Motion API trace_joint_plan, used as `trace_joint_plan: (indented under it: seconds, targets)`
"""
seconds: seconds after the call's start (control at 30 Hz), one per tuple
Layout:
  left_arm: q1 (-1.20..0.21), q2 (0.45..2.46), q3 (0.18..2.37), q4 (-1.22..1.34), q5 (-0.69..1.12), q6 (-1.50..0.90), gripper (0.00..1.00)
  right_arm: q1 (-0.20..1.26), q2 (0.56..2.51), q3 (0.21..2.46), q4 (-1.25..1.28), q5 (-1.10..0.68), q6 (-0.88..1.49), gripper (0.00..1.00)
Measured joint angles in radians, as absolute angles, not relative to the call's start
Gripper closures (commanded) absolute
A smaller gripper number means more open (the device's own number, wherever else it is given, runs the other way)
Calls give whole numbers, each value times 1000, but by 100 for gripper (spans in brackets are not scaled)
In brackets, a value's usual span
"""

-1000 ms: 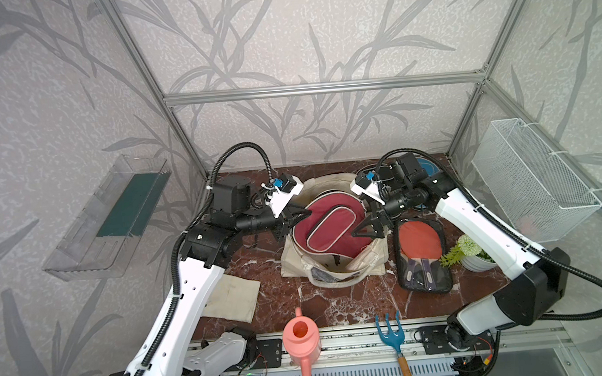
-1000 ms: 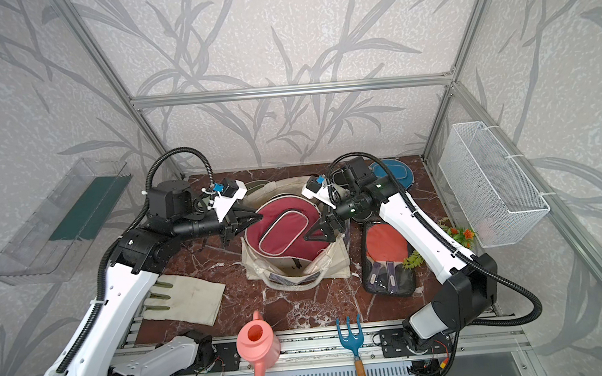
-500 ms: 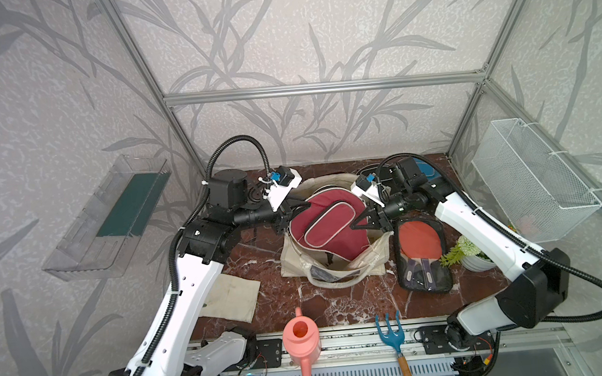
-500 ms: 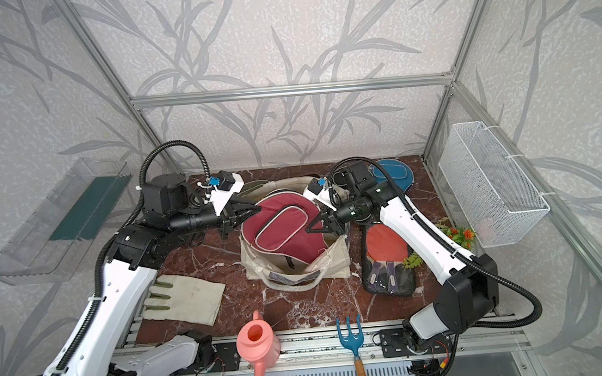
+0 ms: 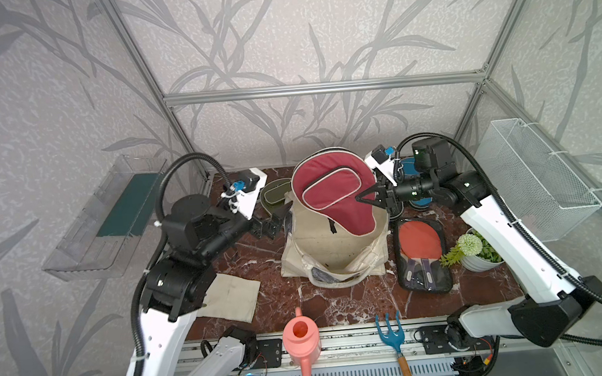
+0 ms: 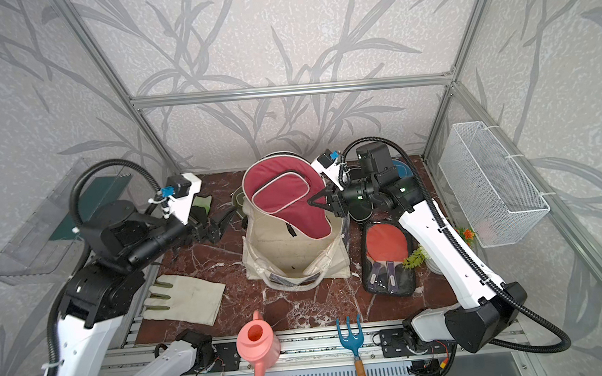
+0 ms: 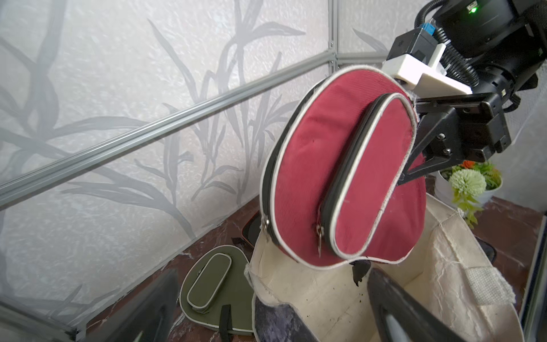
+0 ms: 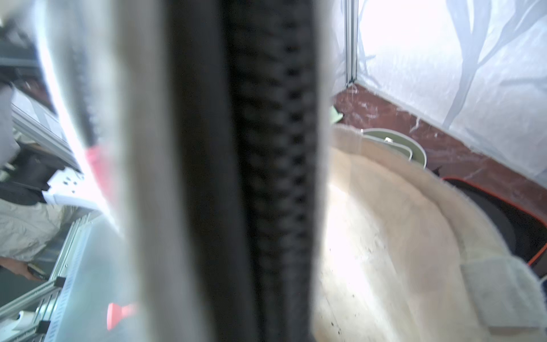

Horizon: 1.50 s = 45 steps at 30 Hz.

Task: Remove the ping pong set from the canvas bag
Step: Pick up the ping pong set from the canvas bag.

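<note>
The maroon paddle case (image 5: 329,194) (image 6: 282,197) (image 7: 340,165) hangs tilted above the open cream canvas bag (image 5: 333,245) (image 6: 289,248) (image 7: 325,296). My right gripper (image 5: 361,198) (image 6: 311,202) is shut on the case's right edge. In the right wrist view that edge (image 8: 266,177) fills the middle as a blur. My left gripper (image 5: 280,215) (image 6: 226,220) (image 7: 269,314) is open at the bag's left rim and holds nothing. An olive case (image 5: 274,194) (image 7: 216,290) lies behind the bag on the left. The clear-fronted case with red paddles (image 5: 422,253) lies to the right of the bag, and a blue case (image 5: 410,165) is behind my right arm.
A pink watering can (image 5: 301,337) and a blue garden fork (image 5: 391,332) lie at the front edge. A glove (image 6: 183,297) lies at the front left. A potted plant (image 5: 475,252) stands at the right, below a wire basket (image 5: 537,177). A clear shelf (image 5: 111,218) hangs on the left wall.
My right gripper closed on the maroon case's right edge and lifted it higher over the bag. My left gripper, shut before at the case's left side, has opened and risen near the bag's rim.
</note>
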State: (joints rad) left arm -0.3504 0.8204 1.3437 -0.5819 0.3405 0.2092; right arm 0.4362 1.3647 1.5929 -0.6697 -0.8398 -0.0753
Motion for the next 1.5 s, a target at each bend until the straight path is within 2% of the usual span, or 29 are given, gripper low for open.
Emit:
trace_joint_plan:
  seconds: [0.17,0.33,0.6,0.67,0.73,0.77,0.87,0.9,1.07,1.17,1.23,1.3,1.33,1.4,1.43,1.5]
  targets:
    - [-350,720,1208,-524,360,88,1,450,1384,1659,-588,-910,50,100]
    - [-350,757,1110,-437,425,-17,1,521,1428,1695,-517,-948,134,100]
    - [-350,786,1073,-268,562,-117,1,617,1465,1658,-339,-952,302,100]
    - [-350,787,1069,-238,579,-131,4,624,1465,1628,-269,-953,348,100]
    - [-347,789,1066,-212,577,-143,18,631,1465,1596,-199,-962,400,100]
    - [-345,793,1063,-202,573,-150,29,633,1466,1584,-168,-967,429,100]
    - [-340,803,1058,-162,579,-176,84,630,1467,1563,-107,-950,477,100]
    - [-341,803,1058,-143,602,-180,98,625,1468,1560,-93,-942,496,100]
    - [-352,785,1059,-101,609,-185,100,632,1474,1555,-54,-898,514,100]
    - [-353,786,1075,-139,594,-172,100,639,1470,1576,-135,-850,455,87]
    - [-358,795,1119,-211,574,-144,100,643,1470,1609,-223,-805,400,68]
    - [-362,801,1184,-310,518,-96,100,645,1464,1650,-337,-739,336,36]
    - [-359,801,1224,-366,465,-68,100,639,1455,1672,-399,-698,300,24]
    - [-354,800,1295,-447,375,-21,100,622,1427,1709,-504,-598,243,7]
    - [-351,802,1332,-488,327,3,100,615,1407,1723,-554,-537,214,1]
    - [-349,808,1394,-550,250,39,100,604,1361,1743,-643,-407,173,1]
